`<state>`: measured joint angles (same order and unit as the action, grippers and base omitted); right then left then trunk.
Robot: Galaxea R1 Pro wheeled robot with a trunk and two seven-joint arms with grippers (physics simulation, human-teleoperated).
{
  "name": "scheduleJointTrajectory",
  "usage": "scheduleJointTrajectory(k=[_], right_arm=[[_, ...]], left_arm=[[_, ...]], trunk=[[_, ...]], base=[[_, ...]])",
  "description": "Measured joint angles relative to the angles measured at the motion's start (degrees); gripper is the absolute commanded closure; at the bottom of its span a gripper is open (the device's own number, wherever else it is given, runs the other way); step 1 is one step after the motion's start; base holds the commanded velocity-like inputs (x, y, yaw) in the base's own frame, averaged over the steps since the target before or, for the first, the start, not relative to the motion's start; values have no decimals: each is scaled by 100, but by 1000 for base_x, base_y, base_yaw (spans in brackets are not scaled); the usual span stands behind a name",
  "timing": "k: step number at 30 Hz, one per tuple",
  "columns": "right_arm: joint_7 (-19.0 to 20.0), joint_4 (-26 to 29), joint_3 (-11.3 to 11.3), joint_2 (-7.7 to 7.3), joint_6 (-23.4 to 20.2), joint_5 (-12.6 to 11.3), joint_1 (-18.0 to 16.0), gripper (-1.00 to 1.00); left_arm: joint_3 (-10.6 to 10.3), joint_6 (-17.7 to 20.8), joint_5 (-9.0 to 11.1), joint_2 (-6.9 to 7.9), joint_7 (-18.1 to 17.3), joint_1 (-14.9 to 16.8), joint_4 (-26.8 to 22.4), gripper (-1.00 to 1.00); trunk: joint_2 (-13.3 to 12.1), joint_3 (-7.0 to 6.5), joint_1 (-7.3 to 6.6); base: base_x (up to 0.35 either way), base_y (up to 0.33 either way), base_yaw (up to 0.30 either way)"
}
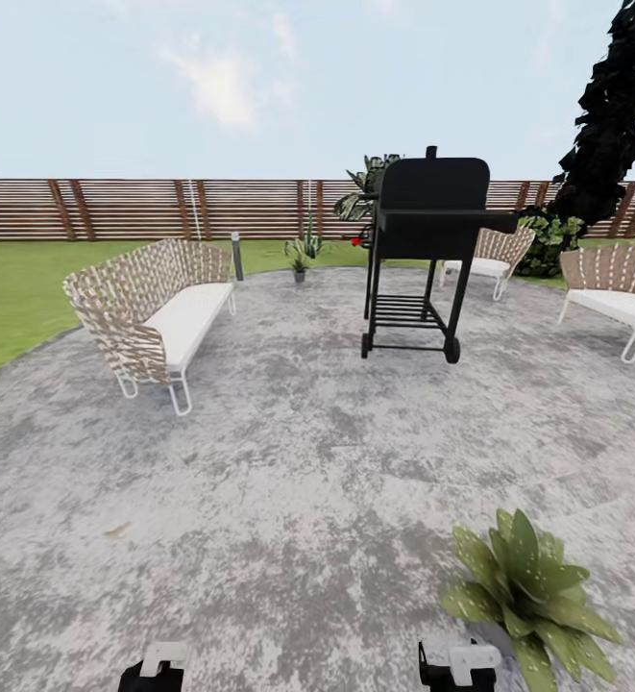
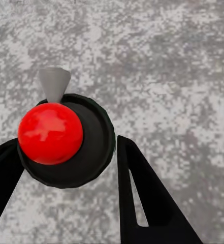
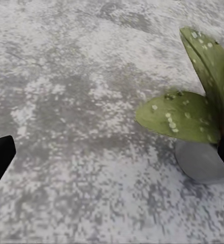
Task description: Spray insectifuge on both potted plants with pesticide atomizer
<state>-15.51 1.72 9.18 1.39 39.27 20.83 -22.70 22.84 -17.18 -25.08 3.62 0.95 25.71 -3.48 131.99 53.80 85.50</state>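
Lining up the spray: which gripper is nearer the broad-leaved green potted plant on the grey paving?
Right. The right gripper sits just beside the broad-leaved green potted plant; the left gripper is well off to its left.

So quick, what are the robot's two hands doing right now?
Left gripper: fingers closed around the pesticide atomizer, seen from its red top.
Right gripper: open, holding nothing, beside a potted plant speckled with pale insectifuge.

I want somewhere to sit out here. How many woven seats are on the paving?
3: a long woven sofa at left, a woven chair behind the black grill, and another woven chair at the right edge. More may sit outside the picture.
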Motion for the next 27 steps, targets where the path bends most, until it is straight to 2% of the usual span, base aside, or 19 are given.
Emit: scheduleJointTrajectory(k=[6, 23, 27], right_arm=[[5, 0, 0, -5, 0, 0, -2, -100], [0, 0, 0, -17, 0, 16, -2, -100], [0, 0, 0, -17, 0, 11, -1, -100]], left_arm=[[-7, 1, 1, -3, 0, 0, 0, 100], [-7, 1, -8, -2, 0, 0, 6, 100], [-7, 1, -10, -3, 0, 0, 9, 100]], trunk=[[0, 0, 0], [0, 0, 3], [0, 0, 0]], base=[[287, 0, -6], [8, 0, 0], [204, 0, 0]])
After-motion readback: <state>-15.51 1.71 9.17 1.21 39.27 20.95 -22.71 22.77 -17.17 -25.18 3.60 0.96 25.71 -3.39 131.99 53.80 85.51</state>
